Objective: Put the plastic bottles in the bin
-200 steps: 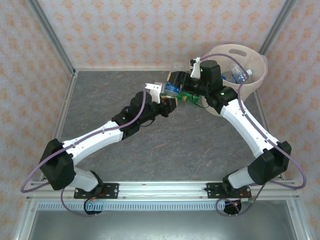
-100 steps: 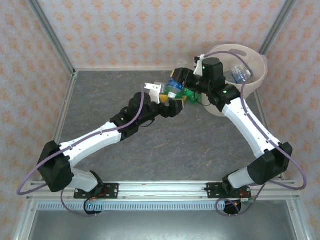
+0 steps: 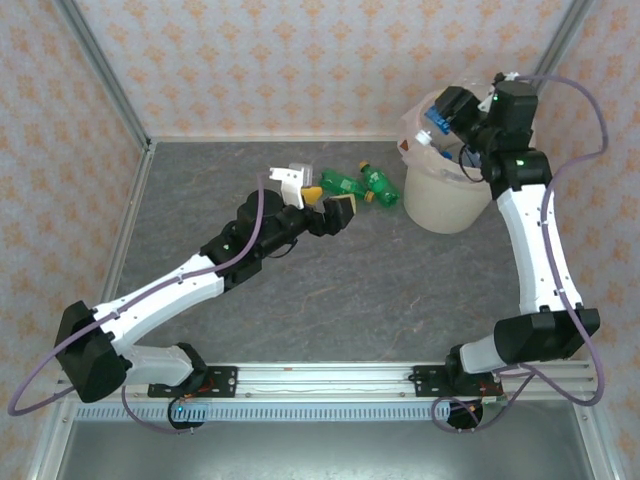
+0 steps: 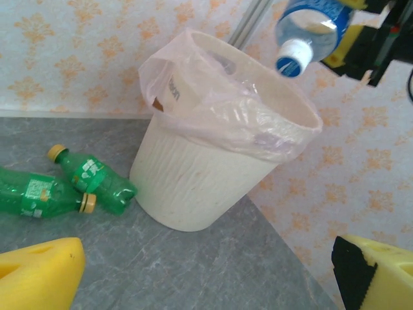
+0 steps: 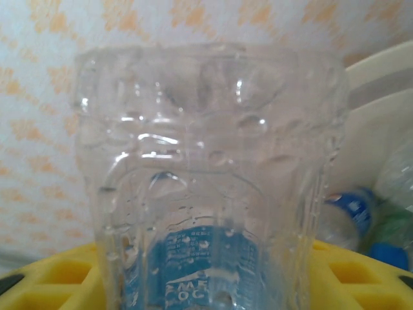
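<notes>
My right gripper point(image 3: 447, 112) grips the clear bottle point(image 4: 308, 29) above the bin point(image 4: 193, 187), cap pointing down; my left gripper point(image 3: 328, 201) stands wide open, empty.

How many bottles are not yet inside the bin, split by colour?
green bottles, lying on the table beside the bin: 2
clear blue-labelled bottle, held by the right gripper above the bin: 1
Total: 3
</notes>
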`<act>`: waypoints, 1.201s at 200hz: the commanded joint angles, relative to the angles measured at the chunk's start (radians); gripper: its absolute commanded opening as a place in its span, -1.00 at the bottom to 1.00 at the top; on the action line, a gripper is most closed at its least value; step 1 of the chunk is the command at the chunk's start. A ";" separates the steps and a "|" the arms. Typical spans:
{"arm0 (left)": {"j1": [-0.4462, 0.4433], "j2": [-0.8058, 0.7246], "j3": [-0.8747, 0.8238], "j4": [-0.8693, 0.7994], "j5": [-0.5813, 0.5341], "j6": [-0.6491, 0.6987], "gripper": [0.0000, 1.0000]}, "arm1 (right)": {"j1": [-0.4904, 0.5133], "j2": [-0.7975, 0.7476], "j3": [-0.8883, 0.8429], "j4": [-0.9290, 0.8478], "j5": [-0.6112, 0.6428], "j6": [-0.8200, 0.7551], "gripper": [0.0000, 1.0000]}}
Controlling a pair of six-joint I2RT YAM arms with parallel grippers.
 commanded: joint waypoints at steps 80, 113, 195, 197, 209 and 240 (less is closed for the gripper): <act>0.011 -0.066 -0.035 -0.115 -0.103 -0.030 0.98 | -0.033 0.266 0.243 -0.160 0.223 -0.125 0.28; 0.026 -0.058 -0.040 -0.134 -0.142 -0.058 0.98 | -0.033 0.316 0.320 -0.225 0.204 -0.137 1.00; 0.114 0.125 0.007 -0.105 -0.155 -0.194 0.98 | 0.015 0.159 0.254 -0.241 0.127 -0.163 0.99; 0.116 0.133 0.011 -0.105 -0.156 -0.198 0.97 | 0.018 0.153 0.252 -0.242 0.127 -0.164 0.99; 0.132 0.186 0.045 -0.114 -0.163 -0.224 0.94 | 0.041 0.126 0.234 -0.242 0.125 -0.163 0.99; 0.163 0.344 0.156 -0.144 -0.170 -0.291 0.92 | 0.112 0.053 0.163 -0.220 0.112 -0.161 0.99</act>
